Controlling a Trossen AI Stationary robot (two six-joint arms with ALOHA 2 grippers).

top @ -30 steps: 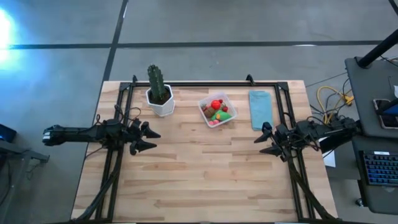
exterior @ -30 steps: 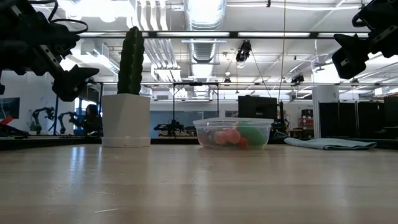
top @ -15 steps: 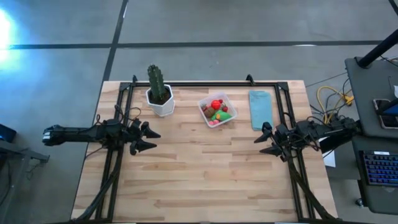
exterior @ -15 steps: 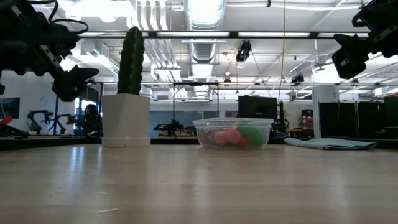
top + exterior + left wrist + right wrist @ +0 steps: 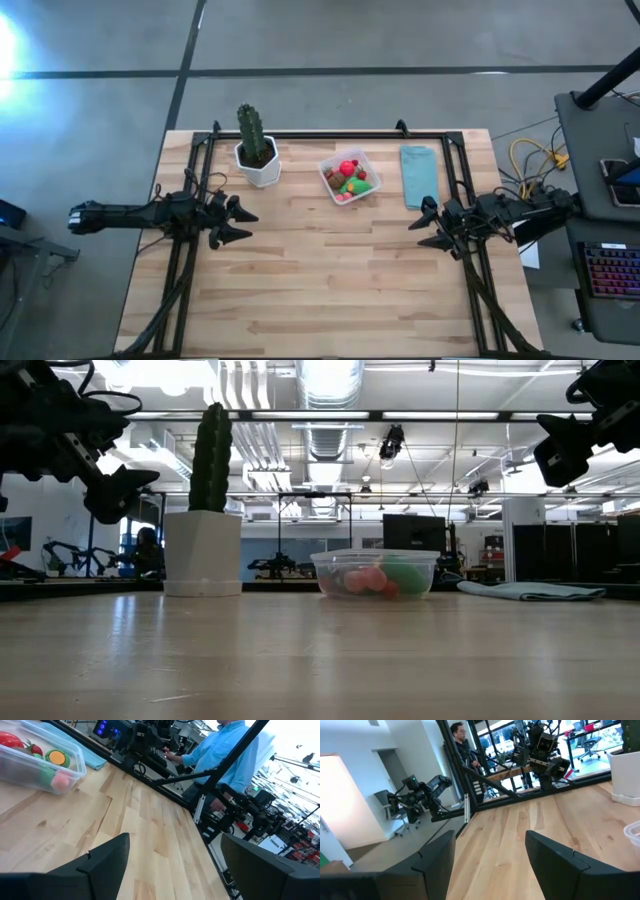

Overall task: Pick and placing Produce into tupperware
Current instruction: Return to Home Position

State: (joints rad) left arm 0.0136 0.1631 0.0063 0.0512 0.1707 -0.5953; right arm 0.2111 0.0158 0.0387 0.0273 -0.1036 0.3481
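Observation:
The clear squarish tupperware (image 5: 349,177) stands on the table toward its far edge, between the cactus pot and the blue cloth. Produce lies inside it (image 5: 377,577): red, pink and green pieces, also seen in the left wrist view (image 5: 47,762). My left gripper (image 5: 238,224) hovers open above the table's left side, fingers pointing right. My right gripper (image 5: 424,226) hovers open at the table's right side, fingers pointing left. Neither is near the tupperware.
A tall green cactus in a white pot (image 5: 257,150) stands left of the tupperware. A light blue folded cloth (image 5: 419,175) lies to its right. A black frame (image 5: 330,134) borders the table. A person in a blue shirt (image 5: 225,750) stands beyond the table's right edge.

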